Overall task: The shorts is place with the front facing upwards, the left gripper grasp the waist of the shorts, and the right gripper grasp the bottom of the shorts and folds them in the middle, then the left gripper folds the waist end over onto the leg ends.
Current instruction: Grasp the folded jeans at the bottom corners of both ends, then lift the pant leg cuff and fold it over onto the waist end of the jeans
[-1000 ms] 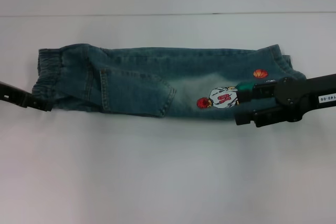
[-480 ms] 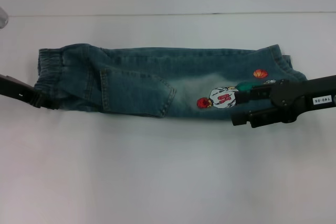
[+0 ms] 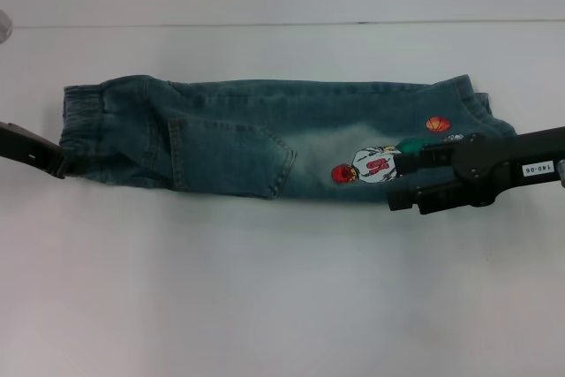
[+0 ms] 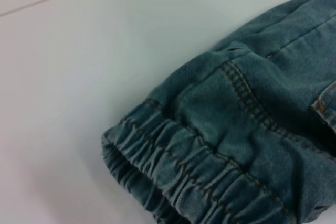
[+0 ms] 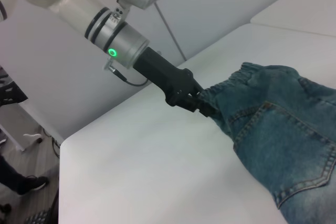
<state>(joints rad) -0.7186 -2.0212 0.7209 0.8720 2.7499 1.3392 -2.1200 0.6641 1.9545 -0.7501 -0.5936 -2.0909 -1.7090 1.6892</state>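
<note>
Shorts (image 3: 282, 143) flat; left end effector (image 3: 66, 165) closing on waist (image 3: 81, 121); right end effector (image 3: 408, 183) released above leg.

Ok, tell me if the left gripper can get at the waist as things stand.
Probably yes: the left gripper is already at the waist, at the near corner of the shorts, with nothing between them.

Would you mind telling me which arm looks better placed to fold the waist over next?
Left, probably: the left gripper sits at the blue denim shorts' gathered elastic waist; the right gripper is near the leg ends.
</note>
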